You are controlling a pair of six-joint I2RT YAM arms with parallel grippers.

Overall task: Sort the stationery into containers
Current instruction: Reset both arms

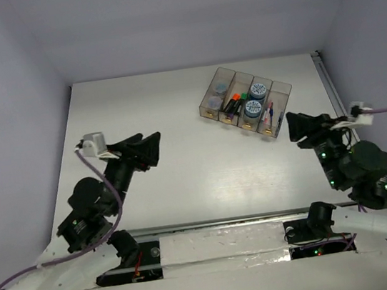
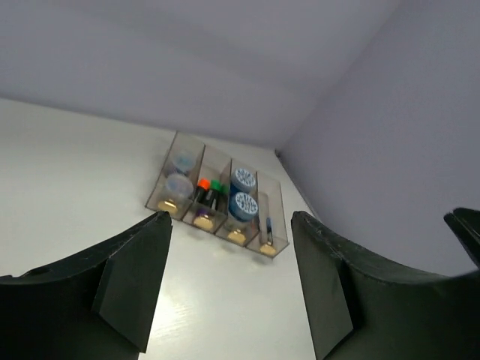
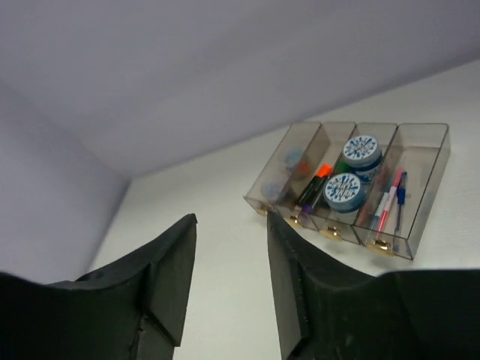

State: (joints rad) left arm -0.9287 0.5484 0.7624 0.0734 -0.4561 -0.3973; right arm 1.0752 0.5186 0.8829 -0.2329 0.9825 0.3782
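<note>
Four joined, smoky translucent plastic containers (image 1: 282, 92) hold round patterned rolls (image 1: 259, 91), stubby markers (image 1: 234, 101) and thin pens (image 1: 271, 115); we see the right gripper (image 1: 293, 128) near them and the left gripper (image 1: 155, 149) farther off, both parted and empty.

Light is even and diffuse, no clear source direction; table (image 1: 182, 168) reads bright white, close to washed out, no hard glare; shadows faint and soft-edged; walls carry a lilac cast; wrist views dimmer; left gripper's fingers (image 2: 127, 285) near-black, soft, little surface detail; bins (image 3: 352, 187) reasonably sharp, slightly grainy.
</note>
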